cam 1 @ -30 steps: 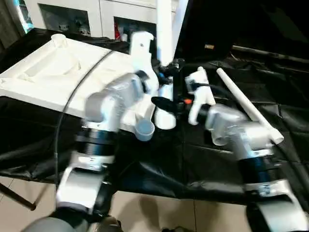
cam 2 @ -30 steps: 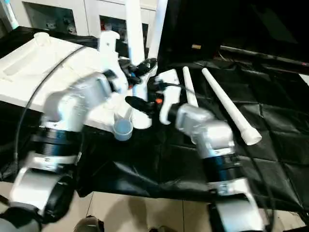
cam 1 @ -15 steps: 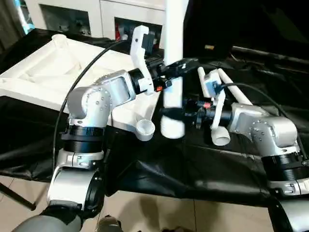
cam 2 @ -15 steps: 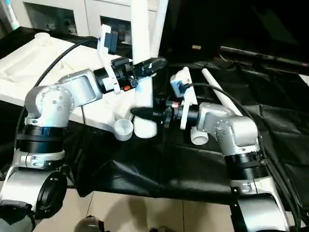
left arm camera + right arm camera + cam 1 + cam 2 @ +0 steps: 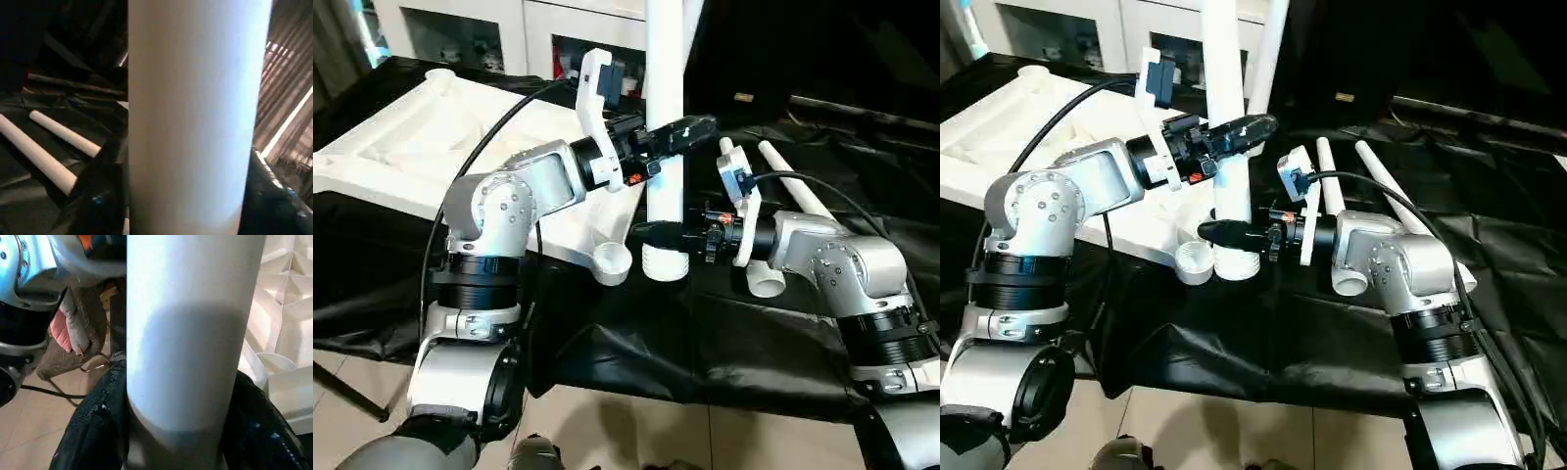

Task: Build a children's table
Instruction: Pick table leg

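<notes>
My left gripper (image 5: 690,127) is clamped around the upright leg (image 5: 665,117) partway up its length, one black finger on each side of the white shaft. My right gripper (image 5: 651,232) grips the same leg lower down, just above its ribbed foot end (image 5: 664,264) (both wrist views show the shaft between dark fingers). The leg's long axis runs straight up and down, the ribbed end pointing down and sitting just beside the round corner socket (image 5: 612,260) of the tabletop (image 5: 411,147), not in it as far as I can tell. The tabletop lies upside down, ribbed underside up, on the black cloth (image 5: 724,343) to my left. Two more legs (image 5: 1371,196) lie flat on the cloth to my right, side by side, their long axes running away from me. A white cabinet (image 5: 489,29) stands behind the tabletop.
</notes>
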### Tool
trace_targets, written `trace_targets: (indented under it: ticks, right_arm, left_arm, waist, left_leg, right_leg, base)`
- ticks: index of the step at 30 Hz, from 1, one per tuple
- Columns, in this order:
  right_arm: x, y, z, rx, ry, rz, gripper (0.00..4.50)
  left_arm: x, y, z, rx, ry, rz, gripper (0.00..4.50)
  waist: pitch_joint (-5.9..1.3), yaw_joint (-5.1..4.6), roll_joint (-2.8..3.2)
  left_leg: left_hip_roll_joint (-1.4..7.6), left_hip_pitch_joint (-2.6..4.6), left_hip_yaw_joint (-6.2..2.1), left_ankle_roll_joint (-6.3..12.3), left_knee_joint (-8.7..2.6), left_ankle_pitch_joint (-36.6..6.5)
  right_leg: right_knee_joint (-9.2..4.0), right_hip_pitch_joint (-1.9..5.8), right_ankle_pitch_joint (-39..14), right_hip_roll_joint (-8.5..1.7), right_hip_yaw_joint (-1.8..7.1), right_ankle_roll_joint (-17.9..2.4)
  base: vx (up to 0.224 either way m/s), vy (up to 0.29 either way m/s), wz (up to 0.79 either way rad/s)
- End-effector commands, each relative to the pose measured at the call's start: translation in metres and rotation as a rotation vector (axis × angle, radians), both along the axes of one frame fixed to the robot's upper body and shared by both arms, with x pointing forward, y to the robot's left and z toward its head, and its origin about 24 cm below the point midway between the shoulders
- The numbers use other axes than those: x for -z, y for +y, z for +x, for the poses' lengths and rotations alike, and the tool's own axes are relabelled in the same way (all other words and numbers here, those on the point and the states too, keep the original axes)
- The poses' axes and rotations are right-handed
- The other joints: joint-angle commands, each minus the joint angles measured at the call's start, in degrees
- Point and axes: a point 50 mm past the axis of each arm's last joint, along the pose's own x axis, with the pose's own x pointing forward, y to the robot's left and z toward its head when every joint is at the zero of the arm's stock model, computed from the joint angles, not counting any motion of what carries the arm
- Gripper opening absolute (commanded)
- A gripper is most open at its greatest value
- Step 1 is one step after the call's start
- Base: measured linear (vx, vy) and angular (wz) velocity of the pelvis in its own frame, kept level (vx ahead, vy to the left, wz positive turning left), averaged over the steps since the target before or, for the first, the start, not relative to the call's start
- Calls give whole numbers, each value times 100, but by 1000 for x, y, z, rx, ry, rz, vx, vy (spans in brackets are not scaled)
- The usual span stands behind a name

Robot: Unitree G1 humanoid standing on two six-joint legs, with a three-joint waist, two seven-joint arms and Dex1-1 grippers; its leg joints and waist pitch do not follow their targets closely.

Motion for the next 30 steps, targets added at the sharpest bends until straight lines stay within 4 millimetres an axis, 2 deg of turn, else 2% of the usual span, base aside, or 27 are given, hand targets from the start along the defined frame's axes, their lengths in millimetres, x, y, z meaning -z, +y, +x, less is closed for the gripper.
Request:
trace_targets:
  ticks: [1,2,5,9,11,15,17,19,22,23,25,27,28,30]
  right_arm:
    - [-1,-1,1,8,0,-11,199]
    - [-1,0,2,8,0,-7,199]
    - [-1,0,2,9,-1,-6,199]
    - [-2,0,3,14,-3,-3,199]
    - [-2,0,3,15,-6,-5,199]
    - [-3,0,4,24,-38,-19,199]
    - [-3,1,5,20,-48,-16,199]
    - [-4,2,4,0,-34,1,269]
    - [-7,1,3,-16,-52,-11,277]
    - [-7,-1,4,-21,-57,-28,301]
    - [-8,-3,4,-33,-55,-34,309]
    - [-8,-3,1,-64,-54,-45,314]
    - [-8,-4,0,-85,-51,-53,314]
    - [-8,-5,0,-95,-50,-64,314]
  left_arm:
    - [-15,-4,1,-15,-53,-8,298]
    - [-17,-1,5,-49,-60,-8,304]
    - [-18,-1,6,-51,-62,-13,324]
    - [-18,1,8,-63,-58,-14,324]
    - [-19,0,7,-58,-58,-15,298]
    - [-18,-1,6,-49,-63,-14,285]
    - [-18,-3,6,-36,-74,-8,251]
    - [-18,-4,5,-22,-81,1,247]
    - [-18,-6,2,6,-88,19,226]
    - [-18,-8,1,31,-96,34,207]
    - [-17,-8,0,43,-99,42,204]
    - [-17,-9,-1,54,-100,49,194]
    - [-16,-9,-1,61,-102,55,173]
    - [-16,-10,-1,68,-104,60,172]
  waist:
    - [-472,-10,-4]
    - [-472,-4,9]
    - [-471,-6,-6]
    - [-477,-2,-3]
    - [-479,-3,-1]
    - [-480,-1,-2]
    - [-476,-8,-17]
    - [-475,-7,-9]
    - [-477,-4,-16]
    - [-475,-6,-25]
    - [-472,-8,-20]
    - [-469,-8,-22]
    - [-471,-7,-30]
    - [-477,-7,-42]
  left_leg:
    - [121,120,0,-152,-342,-746]
    - [125,120,-5,-155,-344,-754]
    - [113,113,0,-143,-339,-723]
    - [110,113,2,-129,-335,-688]
    - [118,115,-3,-141,-337,-678]
    - [115,107,-2,-150,-336,-676]
    - [115,109,2,-157,-336,-695]
    - [115,113,1,-136,-338,-704]
    - [118,113,1,-116,-336,-652]
    - [119,117,4,-124,-337,-648]
    - [124,119,4,-138,-340,-680]
    - [121,113,2,-145,-338,-700]
    - [121,114,4,-133,-335,-694]
    - [120,110,2,-119,-330,-650]
  right_leg:
    - [-439,325,-806,-440,259,-864]
    - [-437,324,-804,-442,259,-863]
    - [-440,329,-777,-437,257,-832]
    - [-435,329,-747,-434,257,-841]
    - [-424,329,-697,-432,253,-864]
    - [-424,335,-683,-439,255,-872]
    - [-430,332,-751,-439,255,-849]
    - [-432,330,-783,-438,255,-848]
    - [-426,327,-743,-438,256,-852]
    - [-425,324,-740,-432,255,-855]
    - [-421,325,-753,-433,255,-855]
    - [-424,331,-760,-438,256,-858]
    - [-425,334,-737,-435,257,-857]
    - [-413,338,-660,-433,257,-866]
  base:
    - [0,0,0]
    - [0,0,0]
    - [0,0,0]
    - [0,0,0]
    - [0,0,0]
    - [0,0,0]
    - [0,0,0]
    - [0,0,0]
    - [0,0,0]
    - [0,0,0]
    - [0,0,0]
    - [0,0,0]
    - [0,0,0]
    - [0,0,0]
